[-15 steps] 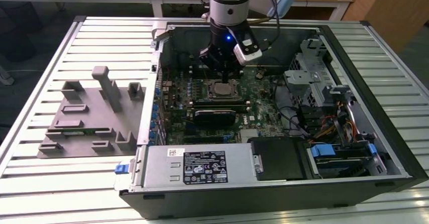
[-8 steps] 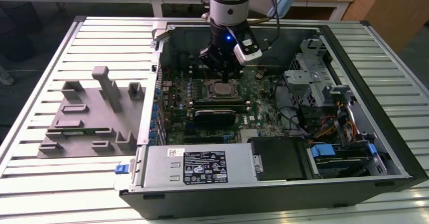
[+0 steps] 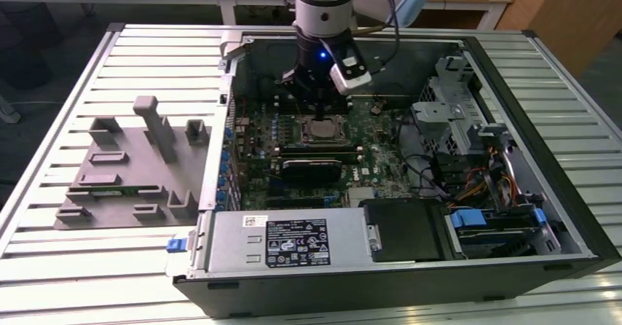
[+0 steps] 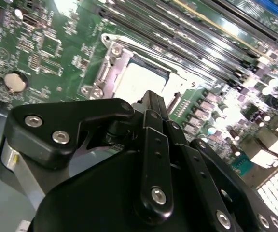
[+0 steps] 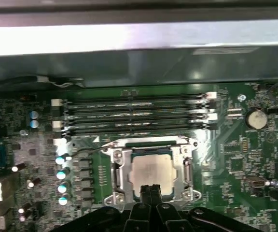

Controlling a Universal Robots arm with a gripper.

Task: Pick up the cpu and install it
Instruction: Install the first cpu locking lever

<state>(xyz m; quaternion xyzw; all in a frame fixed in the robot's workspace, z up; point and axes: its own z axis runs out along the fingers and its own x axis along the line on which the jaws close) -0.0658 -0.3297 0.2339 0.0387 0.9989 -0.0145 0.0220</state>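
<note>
1. Inside the open computer case (image 3: 486, 55) on the slatted table (image 3: 58, 106), we see the arm's gripper (image 3: 320, 108) hanging straight down over the motherboard (image 3: 384, 146), toward the far side of the case.
2. The cpu (image 3: 318, 129) lies flat in the metal-framed socket (image 5: 117, 166) with its silvery lid up, just beside the rows of memory slots (image 5: 134, 116). In the first wrist view the cpu (image 5: 151, 170) sits squarely within the frame. In the second wrist view its pale lid (image 4: 140, 81) shows just past the gripper (image 4: 151, 95).
3. In the first wrist view the gripper (image 5: 151, 187) has its fingers (image 5: 145, 194) pressed together with nothing between them. Their tips are over the cpu's edge, and we cannot tell whether they touch it.
4. We judge the cpu to be light, thin and stiff. Its smooth metal lid is likely slippery, and its underside and the socket beneath are likely easy to damage.
5. We judge that the safe hold is on two opposite edges of the tan-green rim, kept level and with little squeeze. Neither the flat lid nor the underside suits a grip.
6. We cannot tell whether the socket's frame is clamped down over the chip.
7. A grey fixture tray (image 3: 127, 172) rests on the table at the exterior view's left, well apart from the gripper.
</note>
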